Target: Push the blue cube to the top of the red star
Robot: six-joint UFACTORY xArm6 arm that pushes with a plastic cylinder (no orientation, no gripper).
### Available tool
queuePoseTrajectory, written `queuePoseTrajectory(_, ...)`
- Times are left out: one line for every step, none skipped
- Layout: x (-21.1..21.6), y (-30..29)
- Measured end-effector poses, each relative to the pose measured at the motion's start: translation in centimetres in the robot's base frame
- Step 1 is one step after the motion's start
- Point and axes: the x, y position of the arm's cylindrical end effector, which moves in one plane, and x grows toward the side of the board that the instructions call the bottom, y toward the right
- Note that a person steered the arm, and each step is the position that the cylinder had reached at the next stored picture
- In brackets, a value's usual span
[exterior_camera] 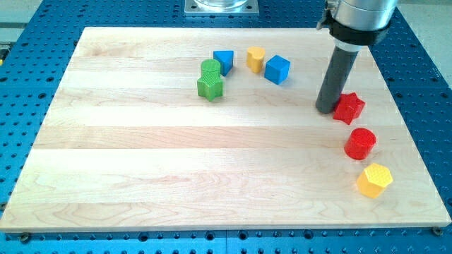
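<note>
The blue cube (277, 68) sits near the view's top, right of centre. The red star (349, 107) lies toward the view's right, below and right of the cube. My tip (325, 109) rests on the board just left of the red star, touching or nearly touching it, and well to the lower right of the blue cube. The dark rod rises from the tip toward the view's top right.
A yellow block (256, 58) and a second blue block (224, 61) lie left of the cube. A green cylinder (210, 68) and a green star (210, 87) sit further left. A red cylinder (360, 143) and a yellow hexagon (374, 180) lie below the red star.
</note>
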Motion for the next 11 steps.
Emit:
queuePoseTrajectory(0.0,0.0)
queuePoseTrajectory(-0.5,-4.5)
queuePoseTrajectory(-0.8,-14.3)
queuePoseTrajectory(-4.0,-15.0)
queuePoseTrajectory(-6.7,-11.5)
queuePoseTrajectory(-9.2,-10.8)
queuePoseTrajectory(-9.2,-6.2)
queuePoseTrajectory(-10.3,-3.3)
queuePoseTrajectory(-12.2,-2.1)
queuePoseTrajectory(-9.9,-1.5)
queuePoseTrajectory(-8.1,0.1)
